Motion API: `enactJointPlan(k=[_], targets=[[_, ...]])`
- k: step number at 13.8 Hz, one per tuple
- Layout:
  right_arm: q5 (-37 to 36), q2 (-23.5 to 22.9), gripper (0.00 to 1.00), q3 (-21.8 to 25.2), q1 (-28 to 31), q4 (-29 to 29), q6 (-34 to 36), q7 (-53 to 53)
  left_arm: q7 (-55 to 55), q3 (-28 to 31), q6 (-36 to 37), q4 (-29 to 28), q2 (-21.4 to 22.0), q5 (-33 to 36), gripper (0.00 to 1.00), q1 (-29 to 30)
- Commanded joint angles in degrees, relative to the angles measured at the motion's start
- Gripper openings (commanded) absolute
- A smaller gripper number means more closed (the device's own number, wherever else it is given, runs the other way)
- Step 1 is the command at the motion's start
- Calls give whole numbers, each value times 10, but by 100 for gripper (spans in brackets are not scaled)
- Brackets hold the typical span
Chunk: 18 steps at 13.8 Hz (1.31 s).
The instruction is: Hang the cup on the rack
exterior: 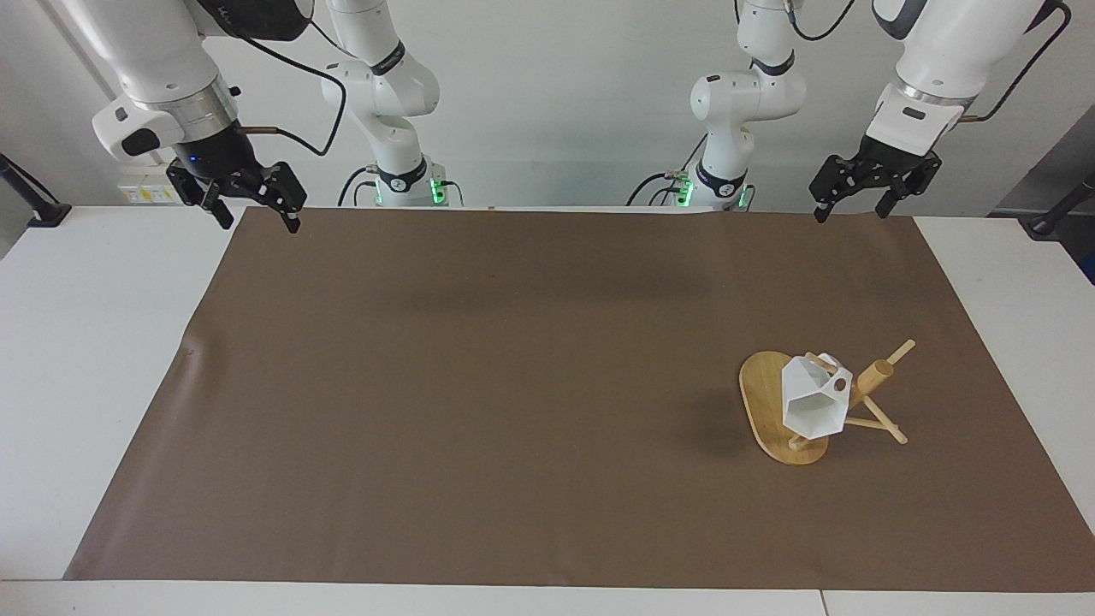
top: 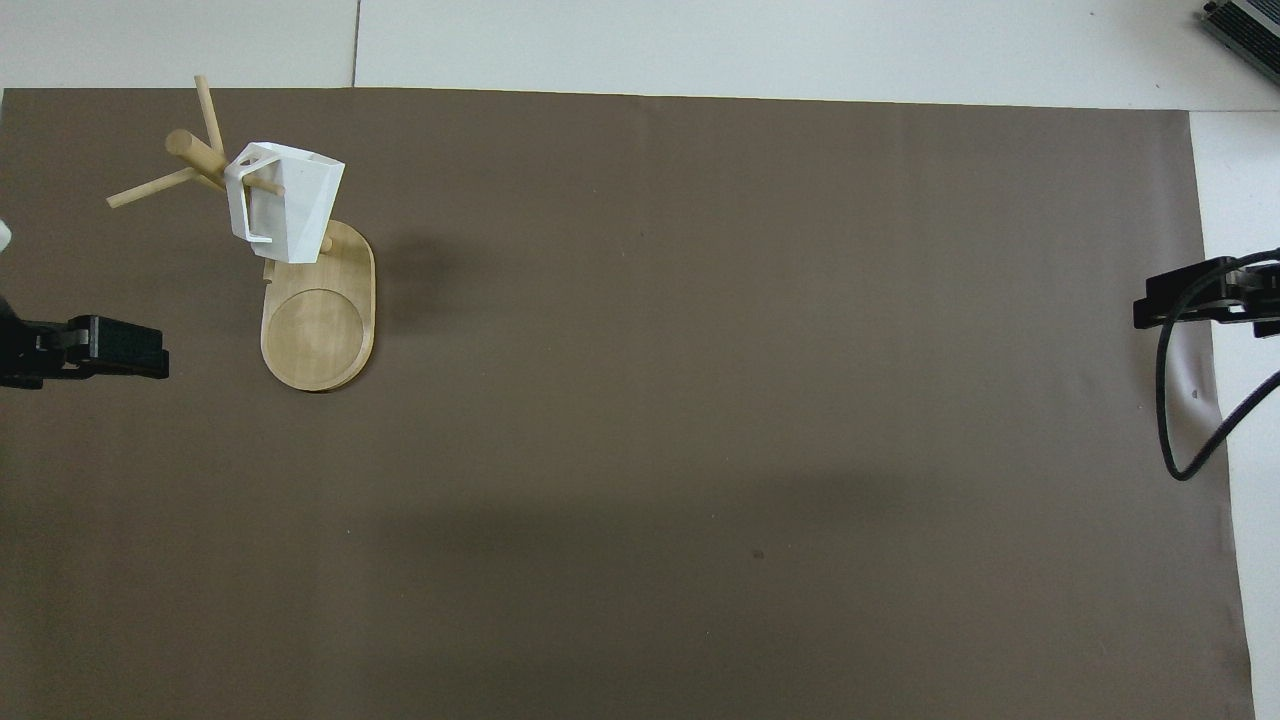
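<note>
The white faceted cup (exterior: 808, 402) hangs by its handle on a peg of the bamboo rack (exterior: 766, 404), which stands on the mat toward the left arm's end of the table. In the overhead view the cup (top: 290, 205) tilts over the rack's oval base (top: 320, 335). My left gripper (exterior: 849, 212) is open and empty, raised over the mat's edge by the robots, well apart from the rack; it also shows in the overhead view (top: 150, 350). My right gripper (exterior: 260, 226) waits open and empty over the mat's edge at its own end, and shows in the overhead view (top: 1145, 300).
A brown mat (exterior: 513, 385) covers most of the white table (exterior: 85, 342). A black cable (top: 1175, 420) loops down from the right arm. A grey device (top: 1245, 25) sits at the table's corner farthest from the robots, at the right arm's end.
</note>
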<state>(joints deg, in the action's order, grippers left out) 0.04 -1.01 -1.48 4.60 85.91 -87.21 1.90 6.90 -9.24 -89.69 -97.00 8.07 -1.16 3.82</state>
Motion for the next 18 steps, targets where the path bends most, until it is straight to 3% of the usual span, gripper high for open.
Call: enactJointPlan(k=[1,4,7,18], targets=[[11,5,100,-2,1,-1,15,7,-33,7,35,15,-4,-8,100,-10],[11,5,100,-2,1,-1,14,7,-75,12,58,29,-10,-9,100,-11],[11,5,100,-2,1,-1,13,7,-75,12,51,-18,16,-9,100,-7],[11,5,100,-2,1,-1,9,7,-88,15,31,6,14,-26,100,-5]])
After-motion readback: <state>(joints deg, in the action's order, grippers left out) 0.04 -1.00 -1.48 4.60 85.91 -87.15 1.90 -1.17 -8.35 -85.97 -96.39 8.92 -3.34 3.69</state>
